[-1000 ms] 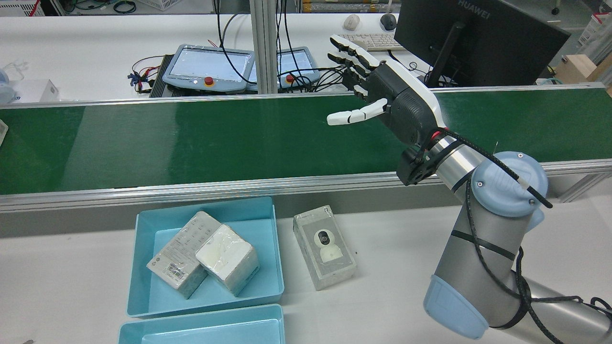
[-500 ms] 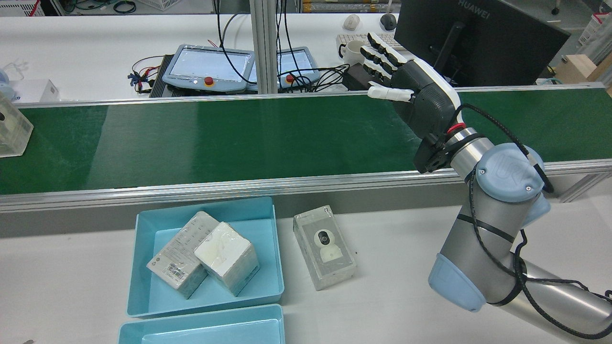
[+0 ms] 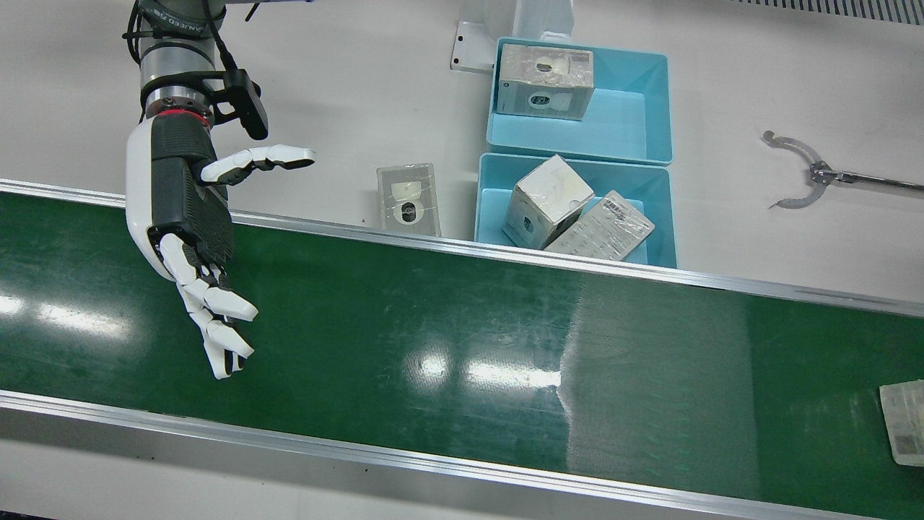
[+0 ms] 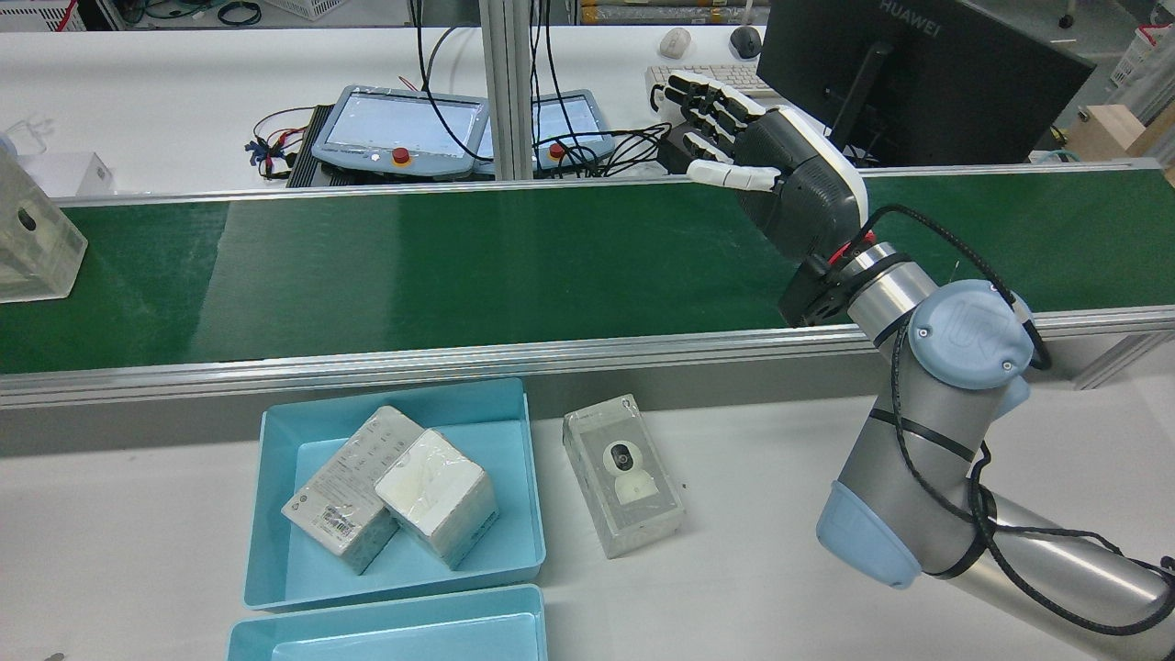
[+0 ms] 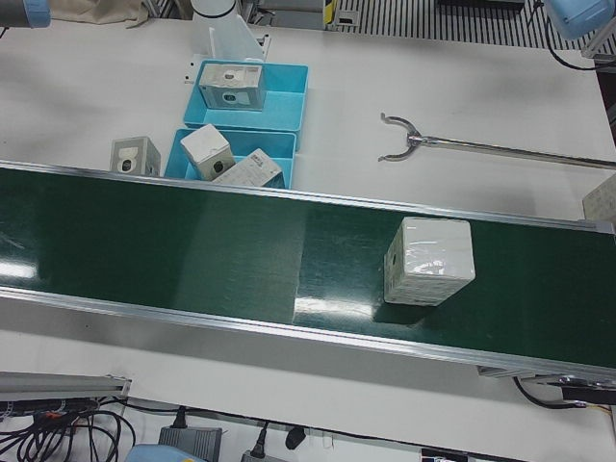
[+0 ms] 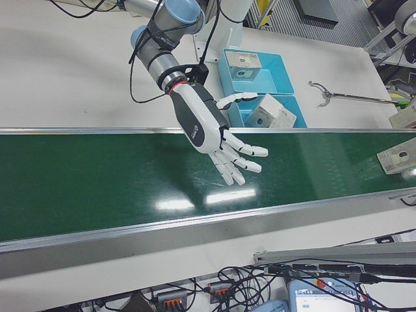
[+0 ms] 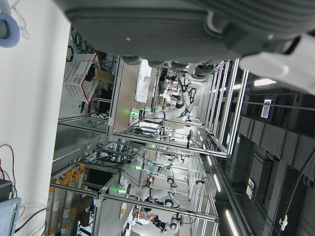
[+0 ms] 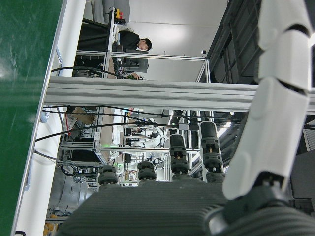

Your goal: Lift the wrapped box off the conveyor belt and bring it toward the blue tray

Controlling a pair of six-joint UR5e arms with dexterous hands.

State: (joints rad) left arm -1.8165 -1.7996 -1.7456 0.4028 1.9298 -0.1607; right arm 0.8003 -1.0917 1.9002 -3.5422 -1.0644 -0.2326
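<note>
Far along the conveyor belt [image 4: 413, 266], the wrapped box [image 4: 32, 243] lies well apart from the empty, spread right hand [image 4: 780, 179].

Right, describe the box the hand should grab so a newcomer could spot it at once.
Start at the long green conveyor belt and follow it to the end far from the open right hand. There sits a white wrapped box, alone on the belt. Every other wrapped box lies off the belt, in the blue trays or on the white table.
</note>
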